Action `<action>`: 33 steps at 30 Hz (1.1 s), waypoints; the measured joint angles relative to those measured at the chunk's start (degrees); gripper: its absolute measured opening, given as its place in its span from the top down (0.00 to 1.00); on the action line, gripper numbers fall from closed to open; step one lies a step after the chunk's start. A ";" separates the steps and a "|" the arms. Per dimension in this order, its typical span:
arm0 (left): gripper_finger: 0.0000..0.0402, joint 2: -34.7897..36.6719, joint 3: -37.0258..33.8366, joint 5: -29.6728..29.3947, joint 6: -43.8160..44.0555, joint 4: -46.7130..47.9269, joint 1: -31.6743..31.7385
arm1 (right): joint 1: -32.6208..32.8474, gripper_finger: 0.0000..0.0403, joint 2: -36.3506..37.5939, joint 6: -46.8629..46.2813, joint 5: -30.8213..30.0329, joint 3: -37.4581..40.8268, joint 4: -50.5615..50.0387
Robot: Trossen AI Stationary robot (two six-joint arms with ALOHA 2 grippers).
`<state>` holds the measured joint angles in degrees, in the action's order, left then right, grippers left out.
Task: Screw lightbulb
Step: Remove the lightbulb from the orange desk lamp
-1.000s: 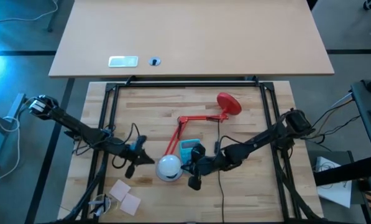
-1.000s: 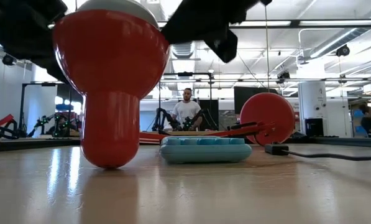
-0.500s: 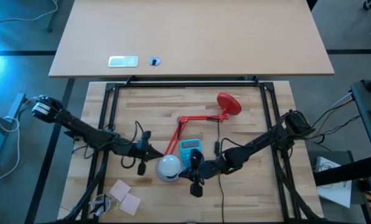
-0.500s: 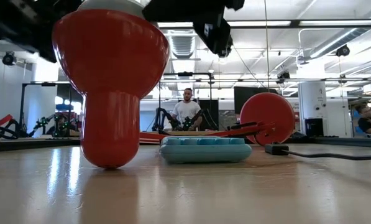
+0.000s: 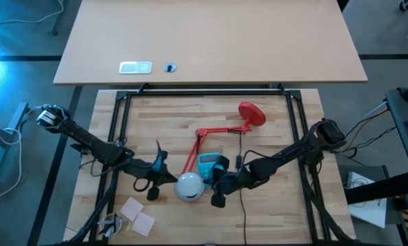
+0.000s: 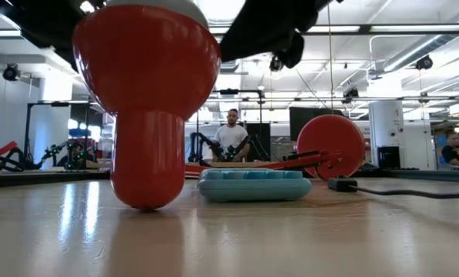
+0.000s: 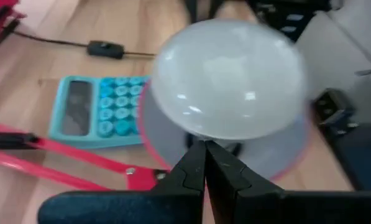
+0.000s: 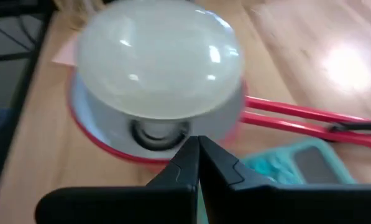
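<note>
Wooden tabletop (image 5: pixel 272 116) filled the centre of the high view, with a second, paler table above it in the frame. A red desk lamp (image 5: pixel 221 129) lay across the middle, its round base toward the upper right and its shade (image 5: pixel 188 186) facing upward at lower centre. The lightbulb (image 7: pixel 230 78) sat in the shade's socket, dome up, white and rounded. A blue calculator (image 5: pixel 208 164) lay just beside the shade, to its upper right.

The left gripper (image 7: pixel 204 163) sat close against the shade's left side, its fingers pressed together with nothing between them. The right gripper (image 8: pixel 199 158) sat close on the shade's right side, fingers likewise pressed together and empty. Neither claw held the bulb.
</note>
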<state>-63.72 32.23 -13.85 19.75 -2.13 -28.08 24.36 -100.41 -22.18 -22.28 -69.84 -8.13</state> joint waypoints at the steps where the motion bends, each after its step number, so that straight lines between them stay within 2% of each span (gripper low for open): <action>1: 1.00 0.81 -0.02 0.00 0.38 0.19 -0.70 | 0.00 1.00 0.40 -0.23 -0.81 0.00 -1.16; 3: 1.00 2.19 -0.31 -0.64 0.70 0.17 -1.31 | 0.00 1.00 1.24 -1.03 -1.63 0.00 -2.91; 5: 1.00 3.57 -0.87 -4.59 1.42 2.50 -1.31 | 0.50 1.00 1.90 -1.41 -0.97 0.00 -2.50; 7: 1.00 4.22 -1.21 -10.00 1.64 4.01 -0.63 | 1.38 1.00 2.00 -0.84 2.40 0.00 0.26; 9: 1.00 4.30 -1.52 -12.64 0.83 3.65 0.76 | 2.10 1.00 1.67 -0.32 5.89 0.02 4.26; 11: 1.00 3.44 -1.70 -11.33 -0.66 1.19 2.50 | 2.48 1.00 0.53 0.33 8.19 -0.09 9.50; 14: 1.00 0.91 -1.92 -7.01 -3.48 -4.58 4.42 | 2.62 1.00 -1.44 1.41 8.29 -0.06 13.29; 17: 1.00 -2.14 -1.92 -4.11 -4.63 -8.57 4.84 | 2.34 1.00 -2.58 1.67 8.09 0.04 13.25; 22: 1.00 -4.40 -1.90 -1.27 -2.51 -8.15 4.40 | 2.09 1.00 -2.84 1.54 5.78 0.02 12.42; 26: 1.00 -3.00 -1.90 0.44 -1.08 -7.76 2.63 | 1.88 1.00 -1.57 2.57 5.12 0.02 9.56; 29: 1.00 -1.48 -1.79 1.03 0.35 -6.60 0.75 | 1.37 1.00 0.14 2.15 1.41 0.02 3.70; 33: 1.00 0.04 -0.88 1.03 3.19 -0.51 -1.52 | 0.99 1.00 2.16 -1.78 -3.83 0.02 -3.98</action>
<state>-63.68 31.35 -12.82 22.95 -2.64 -29.60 25.35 -98.25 -23.97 -26.12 -69.82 -12.11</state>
